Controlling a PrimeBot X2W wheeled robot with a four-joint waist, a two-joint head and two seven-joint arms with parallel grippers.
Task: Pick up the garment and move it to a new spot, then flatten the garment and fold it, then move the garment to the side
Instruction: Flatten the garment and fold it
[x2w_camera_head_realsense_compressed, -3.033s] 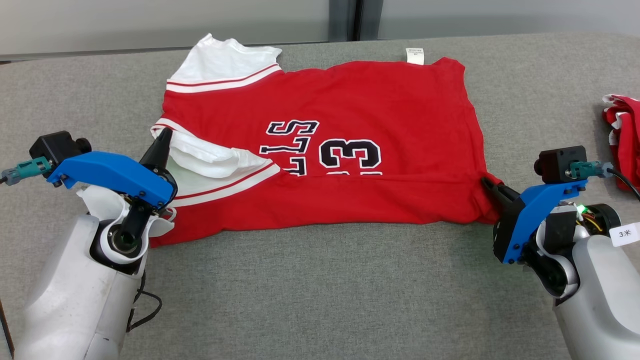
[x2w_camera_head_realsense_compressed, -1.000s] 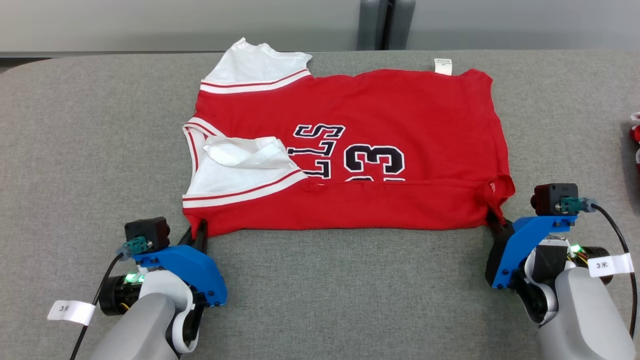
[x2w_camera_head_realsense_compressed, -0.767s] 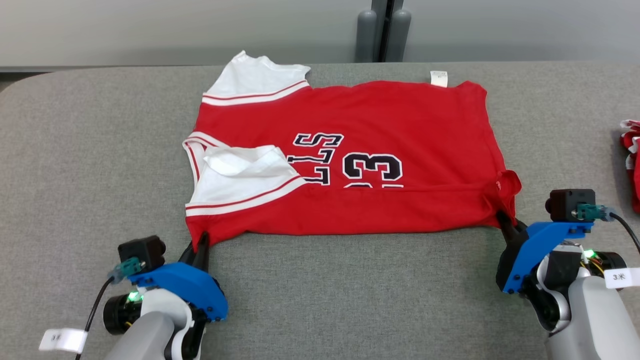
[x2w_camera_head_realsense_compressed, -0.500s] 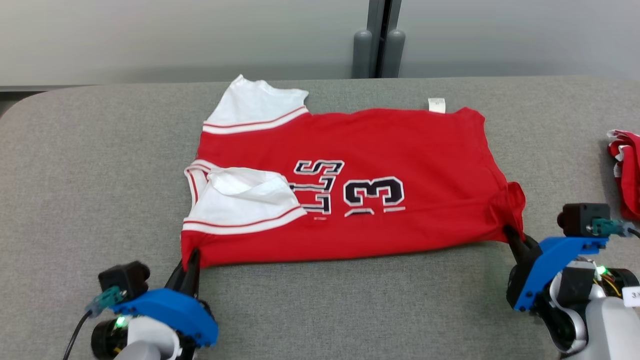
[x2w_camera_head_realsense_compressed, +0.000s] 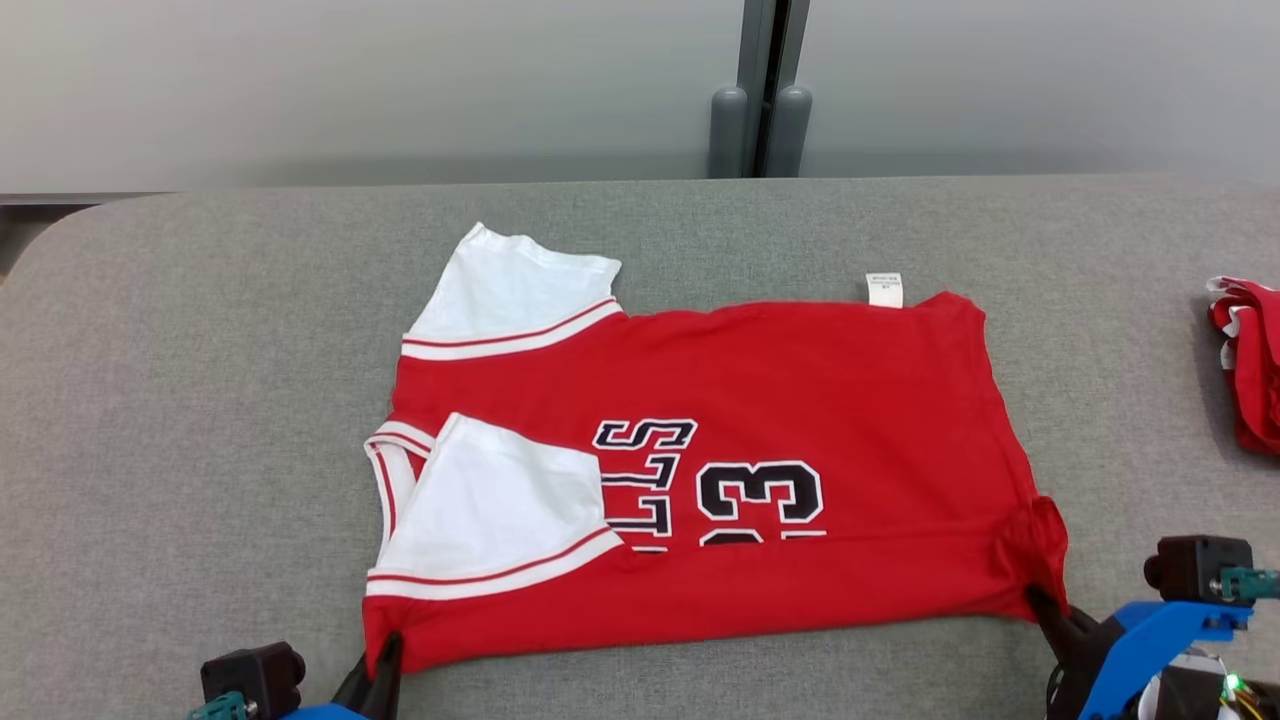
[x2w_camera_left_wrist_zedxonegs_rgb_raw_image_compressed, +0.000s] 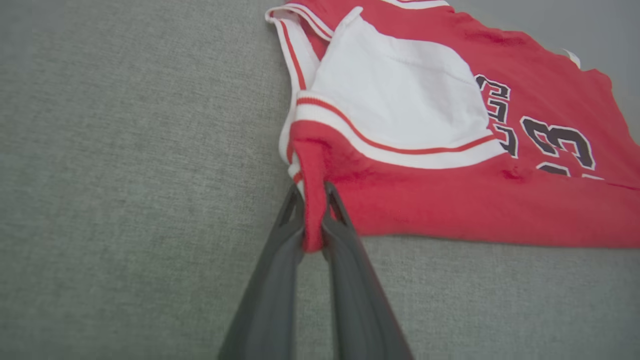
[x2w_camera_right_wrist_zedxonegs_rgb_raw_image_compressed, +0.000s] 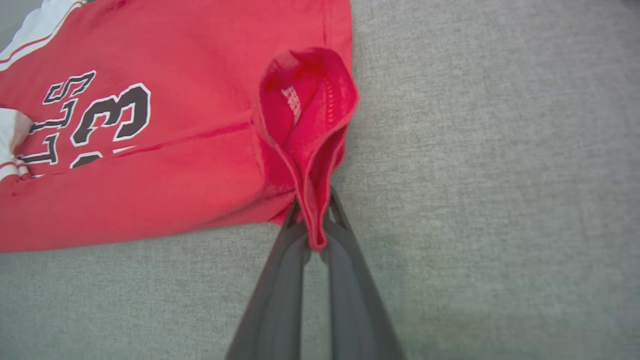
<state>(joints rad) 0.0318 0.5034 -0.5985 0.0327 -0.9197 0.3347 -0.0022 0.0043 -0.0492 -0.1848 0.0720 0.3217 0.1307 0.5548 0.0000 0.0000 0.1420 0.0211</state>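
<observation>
Surface: grey felt table (x2w_camera_head_realsense_compressed: 200, 400) with a pale wall behind; a second red bundle (x2w_camera_head_realsense_compressed: 1245, 370) lies at the right edge, well apart from the work.
Jersey: the red jersey (x2w_camera_head_realsense_compressed: 780, 380) lies near the middle of the table, mostly flat, its near long edge already folded over so the "23" is cut by the fold; one white sleeve (x2w_camera_head_realsense_compressed: 500, 505) is tucked on top, the other sleeve (x2w_camera_head_realsense_compressed: 510, 290) sticks out at the far left.
Left gripper: the left gripper (x2w_camera_left_wrist_zedxonegs_rgb_raw_image_compressed: 312, 220) is clamped on the near left corner, red cloth pinched between its fingers.
Right gripper: the right gripper (x2w_camera_right_wrist_zedxonegs_rgb_raw_image_compressed: 314, 220) is pinched on the near right corner (the hem bunches into a small loop above the tips).
Step, as I judge it: dragging the jersey toward me by the near edge, about to let go.
How to do it well: keep both corners level and the edge taut between them, move the two arms at one pace, and lay the edge parallel to the far side.
Risk: the looped right corner may set down creased; a slight outward pull before release should smooth it.
</observation>
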